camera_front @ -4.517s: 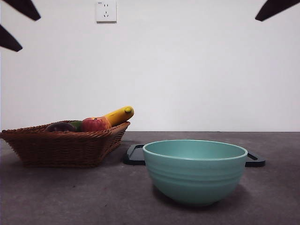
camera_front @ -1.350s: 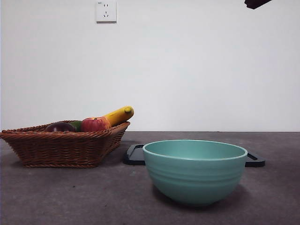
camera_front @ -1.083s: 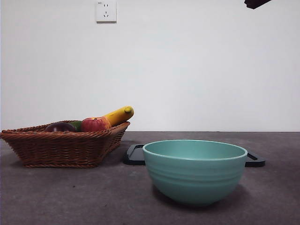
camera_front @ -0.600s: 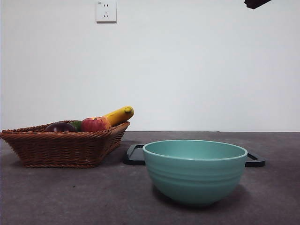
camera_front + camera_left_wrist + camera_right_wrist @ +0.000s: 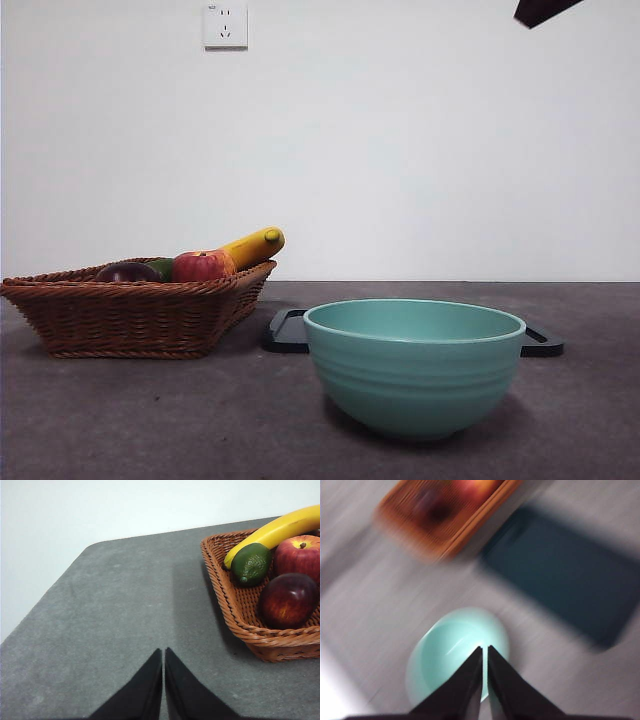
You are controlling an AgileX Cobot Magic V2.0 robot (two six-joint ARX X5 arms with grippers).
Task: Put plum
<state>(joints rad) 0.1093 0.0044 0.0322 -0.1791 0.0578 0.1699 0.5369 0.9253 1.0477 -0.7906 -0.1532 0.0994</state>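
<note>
The plum [image 5: 287, 600] is dark maroon and glossy and lies in the wicker basket [image 5: 235, 615], next to a red apple [image 5: 300, 555]. In the front view the plum [image 5: 128, 272] just tops the rim of the basket [image 5: 130, 315] at the left. My left gripper [image 5: 163, 651] is shut and empty, above bare table a short way from the basket. My right gripper [image 5: 484, 649] is shut and empty, high above the teal bowl [image 5: 445, 655]; its view is smeared by motion. A black arm tip [image 5: 540, 10] shows at the front view's top right corner.
The basket also holds a dark green fruit [image 5: 251, 563], a banana [image 5: 280, 530] and the apple [image 5: 200, 266]. The teal bowl [image 5: 414, 365] stands front and centre, with a flat black tray [image 5: 290, 330] behind it. A wall socket [image 5: 225, 25] is on the white wall.
The black tips at the front view's top left have left the picture since 5.2 s ago. The tip at the top right has shifted slightly. Basket, fruit and bowl are unmoved.
</note>
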